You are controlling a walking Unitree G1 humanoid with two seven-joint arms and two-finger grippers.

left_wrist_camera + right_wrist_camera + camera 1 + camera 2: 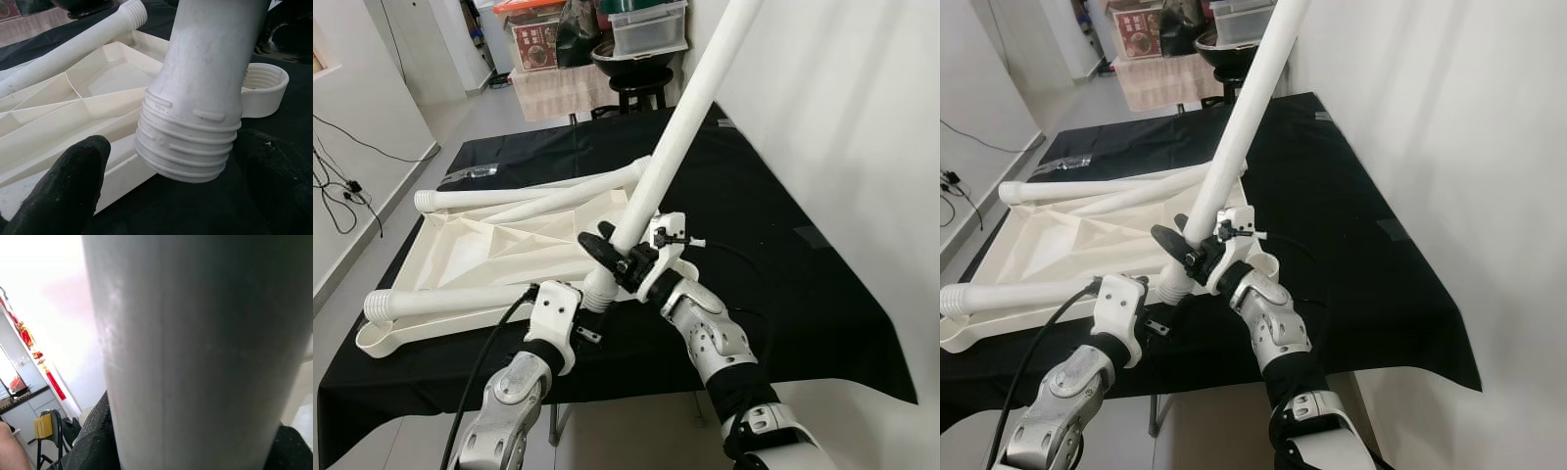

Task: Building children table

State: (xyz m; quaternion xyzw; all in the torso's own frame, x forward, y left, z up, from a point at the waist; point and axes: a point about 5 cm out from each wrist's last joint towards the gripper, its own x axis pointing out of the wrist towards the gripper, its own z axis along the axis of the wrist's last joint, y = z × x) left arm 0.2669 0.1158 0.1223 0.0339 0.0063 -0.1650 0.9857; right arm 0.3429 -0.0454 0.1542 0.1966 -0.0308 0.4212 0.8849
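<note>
The white tabletop [489,250] lies upside down on the black-covered table [783,294]. My right gripper [622,255] is shut on a long white table leg [675,137], which tilts up and away to the right. Its threaded lower end [188,147] hovers just above the near right corner of the tabletop, beside a threaded corner socket [266,85]. My left gripper [595,299] is open, with one black finger [63,191] on either side of that threaded end and not touching it.
Two more legs lie along the tabletop's far edge [509,199] and another along its near edge [450,302]. A white wall [862,117] stands close on the right. A stool [641,88] and stacked boxes sit behind the table. Cables [342,186] hang against the wall at left.
</note>
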